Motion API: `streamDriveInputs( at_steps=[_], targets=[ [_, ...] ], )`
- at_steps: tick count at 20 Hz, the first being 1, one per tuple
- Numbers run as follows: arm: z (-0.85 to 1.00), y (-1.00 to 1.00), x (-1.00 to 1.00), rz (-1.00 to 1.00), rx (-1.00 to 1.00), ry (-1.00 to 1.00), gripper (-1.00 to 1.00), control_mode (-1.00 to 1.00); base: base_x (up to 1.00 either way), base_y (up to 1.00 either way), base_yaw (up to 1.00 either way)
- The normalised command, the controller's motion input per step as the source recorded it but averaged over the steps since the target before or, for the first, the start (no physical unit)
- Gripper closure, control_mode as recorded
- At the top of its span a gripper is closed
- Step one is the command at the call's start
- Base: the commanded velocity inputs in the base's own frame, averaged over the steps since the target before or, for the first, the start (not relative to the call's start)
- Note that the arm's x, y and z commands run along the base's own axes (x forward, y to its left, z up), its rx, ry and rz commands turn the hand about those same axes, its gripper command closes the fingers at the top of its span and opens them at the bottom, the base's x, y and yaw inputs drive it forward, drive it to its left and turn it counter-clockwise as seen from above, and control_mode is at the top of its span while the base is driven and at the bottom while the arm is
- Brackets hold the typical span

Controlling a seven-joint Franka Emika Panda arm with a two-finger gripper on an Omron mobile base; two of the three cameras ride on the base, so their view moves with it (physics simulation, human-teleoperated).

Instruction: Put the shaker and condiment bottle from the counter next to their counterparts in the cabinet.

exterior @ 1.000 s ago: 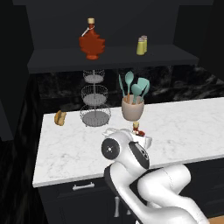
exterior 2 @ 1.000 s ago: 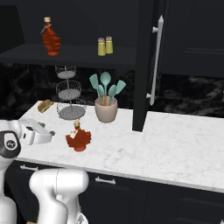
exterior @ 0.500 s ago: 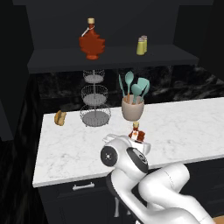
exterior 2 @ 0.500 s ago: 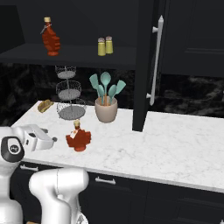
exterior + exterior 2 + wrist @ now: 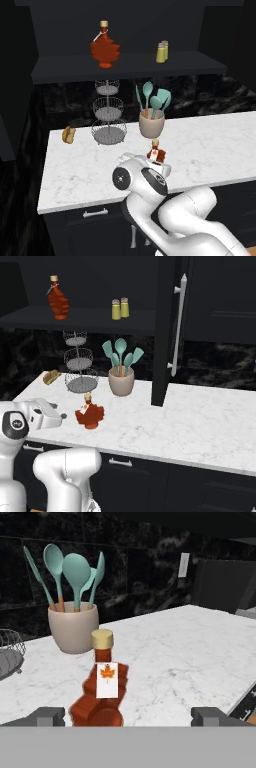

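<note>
My gripper [image 5: 128, 716] is spread wide, its two dark fingertips [image 5: 47, 716] far apart and holding nothing. The bottle [image 5: 101, 684] stands upright on the counter [image 5: 165, 657] just ahead, nearer the left fingertip. It is a glossy red-brown piece with a lobed, stepped body, a tan cap and a white tag printed with an orange maple leaf.

Behind it sits a smooth beige pot [image 5: 73, 627], rounded like a cup, holding teal spoons and spatulas [image 5: 75, 574] with a matte plastic look. At the left edge of the hand view curves the thin wire of a basket stand [image 5: 9, 652]; from the base it reads as three stacked round wire tiers [image 5: 108, 112]. A small yellow-brown item [image 5: 68, 134] lies near the counter's left end, too small to tell what it is.

The counter is a white slab with faint grey veins, smooth and flat, over dark drawers with a silver handle [image 5: 121, 462]. The backsplash is black stone with pale mottling.

Above, the black open cabinet [image 5: 125, 65] has one wide dark shelf. On it stand a flat maple-leaf bottle [image 5: 104, 46] and, well to its right, two small olive-yellow shakers [image 5: 120, 308] with pale tops, just beside each other. A tall dark door with a long silver handle [image 5: 177, 326] hangs at the right.
</note>
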Motion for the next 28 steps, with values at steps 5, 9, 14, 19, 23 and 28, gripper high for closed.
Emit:
streamDriveInputs(
  at_steps=[5,9,14,19,23,28],
  targets=[
    [-0.21,0.22,0.12,-0.04,0.00,0.00,-1.00,-1.00,0.00,0.00,0.00],
    [-0.31,0.13,0.27,0.00,0.00,0.00,-1.00,-1.00,0.00,0.00,0.00],
    [-0.23,0.01,0.25,0.00,0.00,0.00,-1.00,-1.00,0.00,0.00,0.00],
    [-0.13,0.00,0.25,-0.02,0.00,0.00,-1.00,-1.00,0.00,0.00,0.00],
    [-0.08,-0.07,0.19,-0.01,0.00,0.00,-1.00,-1.00,0.00,0.00,0.00],
    [-0.10,-0.04,0.28,0.00,0.00,0.00,-1.00,-1.00,0.00,0.00,0.00]
  ],
)
